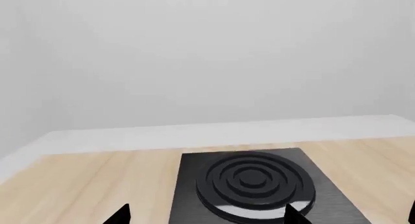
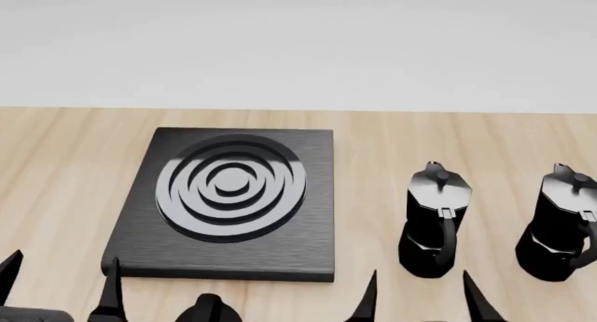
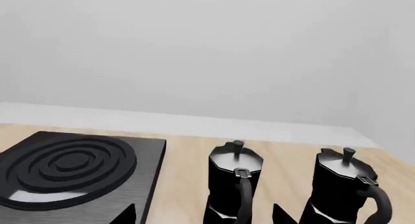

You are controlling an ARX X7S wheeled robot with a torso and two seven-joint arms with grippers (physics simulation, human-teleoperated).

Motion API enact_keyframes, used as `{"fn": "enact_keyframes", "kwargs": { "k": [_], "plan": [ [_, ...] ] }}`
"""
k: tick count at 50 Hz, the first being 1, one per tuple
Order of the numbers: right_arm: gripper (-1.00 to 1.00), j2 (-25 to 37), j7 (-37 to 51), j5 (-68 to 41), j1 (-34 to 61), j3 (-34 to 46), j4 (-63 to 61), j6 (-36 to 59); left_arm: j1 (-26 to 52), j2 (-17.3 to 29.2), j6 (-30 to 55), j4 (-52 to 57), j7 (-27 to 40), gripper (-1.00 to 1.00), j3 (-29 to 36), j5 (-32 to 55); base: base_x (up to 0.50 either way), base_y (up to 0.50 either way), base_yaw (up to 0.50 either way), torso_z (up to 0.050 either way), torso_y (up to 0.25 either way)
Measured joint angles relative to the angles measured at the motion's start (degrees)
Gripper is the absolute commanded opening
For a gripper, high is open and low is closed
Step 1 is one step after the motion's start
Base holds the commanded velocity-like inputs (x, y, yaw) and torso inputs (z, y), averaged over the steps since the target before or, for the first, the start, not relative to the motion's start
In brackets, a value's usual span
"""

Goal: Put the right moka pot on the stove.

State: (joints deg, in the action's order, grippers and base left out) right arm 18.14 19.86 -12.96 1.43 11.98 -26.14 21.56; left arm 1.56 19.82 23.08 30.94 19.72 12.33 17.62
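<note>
The wooden countertop (image 2: 56, 168) carries everything, with a pale wall strip behind it. Taking the stove (image 2: 312, 217) as the landmark: it lies flat toward the robot's left of centre, a dark brushed slab with its ring burner (image 2: 231, 187) bare, so nothing blocks the landing spot.

Off the stove's right edge, clear of it, stands the nearer moka pot (image 2: 434, 221), upright with its handle toward the robot. Farther from the stove on that same side, well apart from the slab, stands the right moka pot (image 2: 561, 224), also upright, handle facing the robot and partly cut by the head view's edge. It has not been lifted; the task looks to be at its very start. Both handles point at the robot, which should make a grasp from the near side straightforward, though the nearer pot sits between the target and the stove and could be clipped on the way across.

Just off the stove's near edge is a small black knob (image 2: 207, 309), mostly cropped.

The right gripper (image 2: 421, 297) shows two dark fingertips spread wide, hovering off the stove's near right corner in front of the nearer pot, holding and touching nothing. The left gripper (image 2: 58, 283) sits off the stove's near left corner, fingertips likewise wide apart and empty, seemingly parked out of the way.
</note>
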Motion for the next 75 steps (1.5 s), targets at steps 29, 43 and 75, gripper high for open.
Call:
{"fn": "enact_keyframes", "kwargs": {
  "k": [29,43,75],
  "plan": [
    [1.0,1.8,2.0,-1.6,0.3,-0.7,-8.4,6.6,1.6,3.4,12.8,15.1,3.6,1.0,-2.3,4.8,0.0,0.0,0.0,0.0,0.0],
    [1.0,2.6,3.2,-3.2,1.0,-1.9,-12.2,11.0,1.4,3.8,12.7,16.0,4.0,1.0,-2.4,4.8,0.0,0.0,0.0,0.0,0.0],
    [1.0,9.0,3.6,-12.9,-2.4,-16.2,-20.6,19.8,0.7,4.5,10.1,15.3,4.1,1.0,-2.0,3.9,0.0,0.0,0.0,0.001,-0.042]
  ]
}}
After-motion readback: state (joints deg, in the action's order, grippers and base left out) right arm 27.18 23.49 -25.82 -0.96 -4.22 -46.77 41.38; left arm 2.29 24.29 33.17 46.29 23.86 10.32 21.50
